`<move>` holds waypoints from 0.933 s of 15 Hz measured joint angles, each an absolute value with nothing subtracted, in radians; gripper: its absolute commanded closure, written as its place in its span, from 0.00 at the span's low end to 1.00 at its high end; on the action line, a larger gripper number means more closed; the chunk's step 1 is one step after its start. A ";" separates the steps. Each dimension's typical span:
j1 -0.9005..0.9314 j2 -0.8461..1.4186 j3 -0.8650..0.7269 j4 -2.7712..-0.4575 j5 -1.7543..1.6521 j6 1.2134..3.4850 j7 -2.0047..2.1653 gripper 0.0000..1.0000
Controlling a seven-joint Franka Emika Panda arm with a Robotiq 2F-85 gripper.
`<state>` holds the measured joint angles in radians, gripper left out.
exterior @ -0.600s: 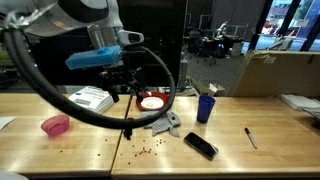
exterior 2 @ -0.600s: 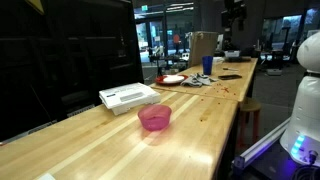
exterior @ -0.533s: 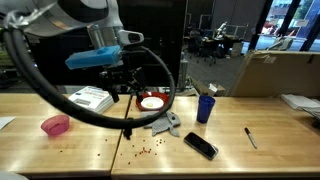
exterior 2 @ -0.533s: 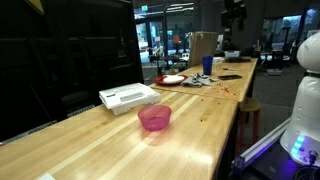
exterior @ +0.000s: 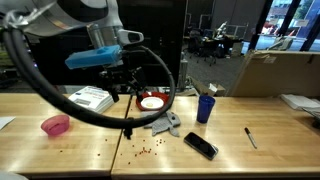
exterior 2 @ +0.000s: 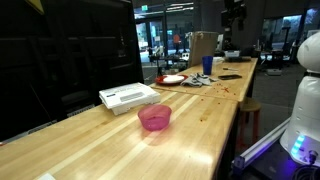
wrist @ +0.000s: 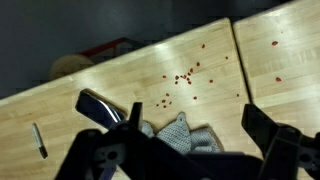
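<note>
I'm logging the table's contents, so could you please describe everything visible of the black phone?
The black phone is a thin, glossy dark slab with rounded corners. It lies flat on the wooden table, askew to its edge, between a crumpled grey thing and a black pen; only the table plainly touches it. Small red bits lie scattered beside it. The open tool hangs above, apart from it.

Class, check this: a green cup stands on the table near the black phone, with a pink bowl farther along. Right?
The cup is blue, not green; an exterior view shows it. It stands on the table near the black phone, with a pink bowl farther along.
</note>
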<state>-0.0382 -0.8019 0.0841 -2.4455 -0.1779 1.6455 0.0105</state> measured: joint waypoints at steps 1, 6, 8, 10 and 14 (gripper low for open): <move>-0.032 -0.802 0.084 -2.448 -0.181 1.648 0.010 0.00; 0.025 -0.800 0.088 -2.490 -0.256 1.763 -0.015 0.00; 0.038 -0.785 0.094 -2.509 -0.306 1.836 -0.016 0.00; 0.039 -0.749 0.102 -2.514 -0.334 1.906 -0.014 0.00; 0.039 -0.728 0.102 -2.513 -0.334 1.915 -0.012 0.00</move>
<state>0.0393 -0.7280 0.1016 -2.5135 -0.3342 1.9150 -0.0116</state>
